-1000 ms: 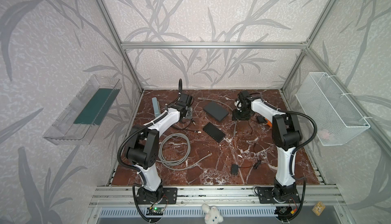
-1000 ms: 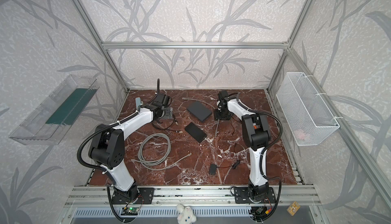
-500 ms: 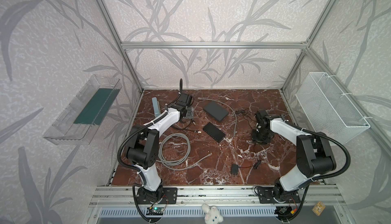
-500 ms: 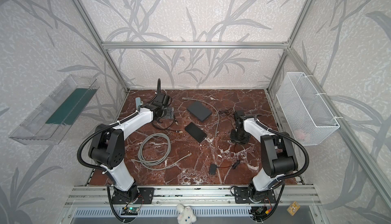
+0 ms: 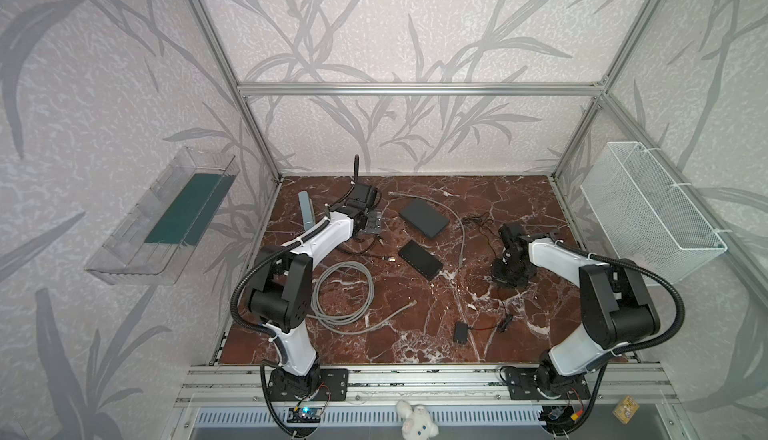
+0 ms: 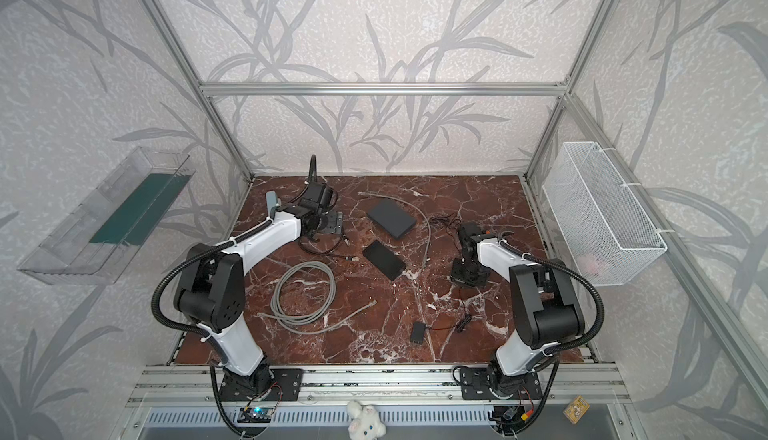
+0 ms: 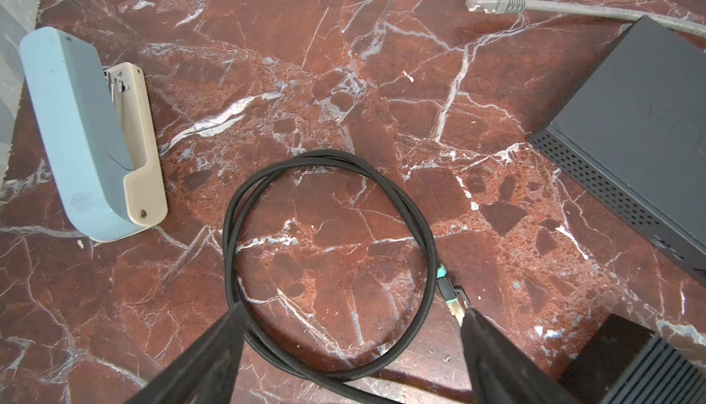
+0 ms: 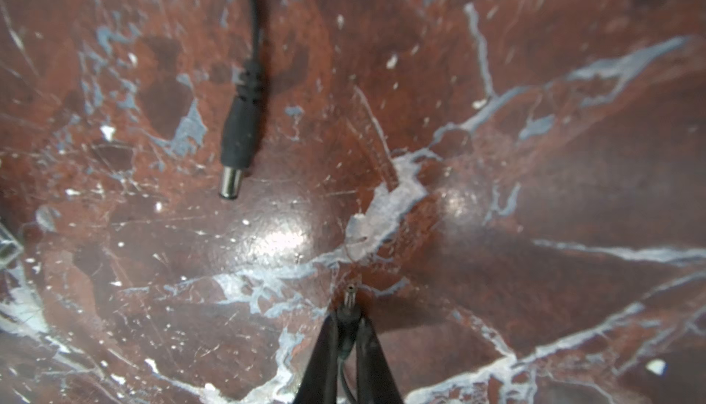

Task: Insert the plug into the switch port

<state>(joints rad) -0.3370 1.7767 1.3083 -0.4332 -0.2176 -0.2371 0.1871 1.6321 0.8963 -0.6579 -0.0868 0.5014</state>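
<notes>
Plug (image 8: 348,302) pinched between right gripper (image 8: 348,320) fingers (image 8: 324,344), tip down by marble floor (image 8: 535,154), well apart from nearest black box (image 5: 419,259). Left gripper (image 7: 352,310) fingers (image 7: 214,352) spread wide over black cable loop (image 7: 428,230).

Left end effector (image 7: 352,309) spread wide, reaching toward the back, right end effector (image 8: 347,318) pinched shut, pointing down

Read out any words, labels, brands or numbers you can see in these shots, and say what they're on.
No text here is clear enough to quote.
Grey network cable: printed lettering along the jacket, too small to read.
Black switch box: faint mark on its top, cut off and unreadable.
Blue stapler: embossed oval mark, unreadable.
Yellow tag: too small to read.
</notes>
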